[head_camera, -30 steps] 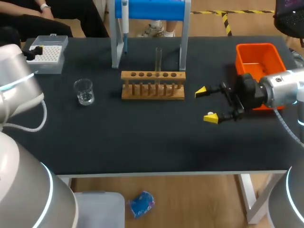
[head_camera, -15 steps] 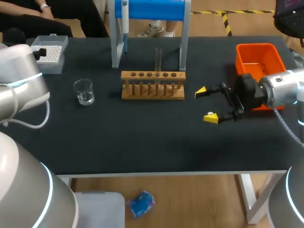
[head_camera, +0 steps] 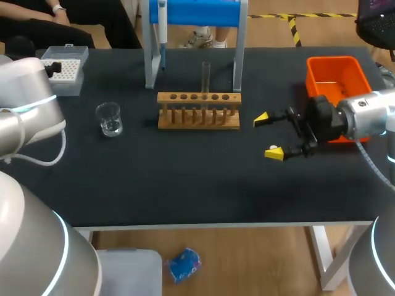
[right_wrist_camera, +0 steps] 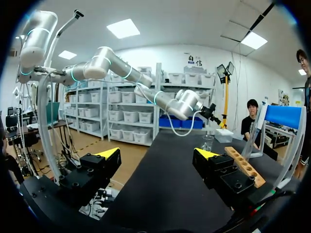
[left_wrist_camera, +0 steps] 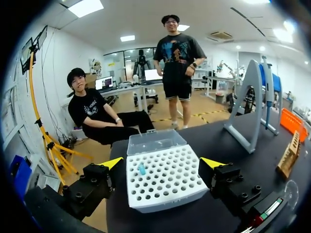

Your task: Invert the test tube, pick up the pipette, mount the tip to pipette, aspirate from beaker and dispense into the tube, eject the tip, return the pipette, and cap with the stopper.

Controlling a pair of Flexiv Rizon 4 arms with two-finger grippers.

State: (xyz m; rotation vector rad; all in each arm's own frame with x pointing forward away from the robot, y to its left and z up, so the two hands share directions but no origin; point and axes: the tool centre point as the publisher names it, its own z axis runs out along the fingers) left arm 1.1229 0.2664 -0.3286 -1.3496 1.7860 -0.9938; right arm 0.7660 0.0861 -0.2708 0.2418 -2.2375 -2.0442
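White left arm has swung nearer the tip box (head_camera: 62, 71) in the head view; right claw (head_camera: 267, 135) unmoved, wide open, empty, test tube (head_camera: 205, 77) upright in the rack (head_camera: 197, 117) beside it. Left wrist view: left claw (left_wrist_camera: 163, 162) gapes empty, tip box just ahead. Right wrist view: rack ahead of that claw; pipette work looks next

The black counter (head_camera: 185, 179) bears a tip box (head_camera: 62, 75), a beaker (head_camera: 110, 119) and a wooden tube rack (head_camera: 199, 111). A pipette stand (head_camera: 197, 13) stands behind the rack. An orange bin (head_camera: 336, 77) sits near the right edge.

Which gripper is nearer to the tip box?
Left. The left gripper is open right at the tip box; the right gripper is across the table, by the orange bin.
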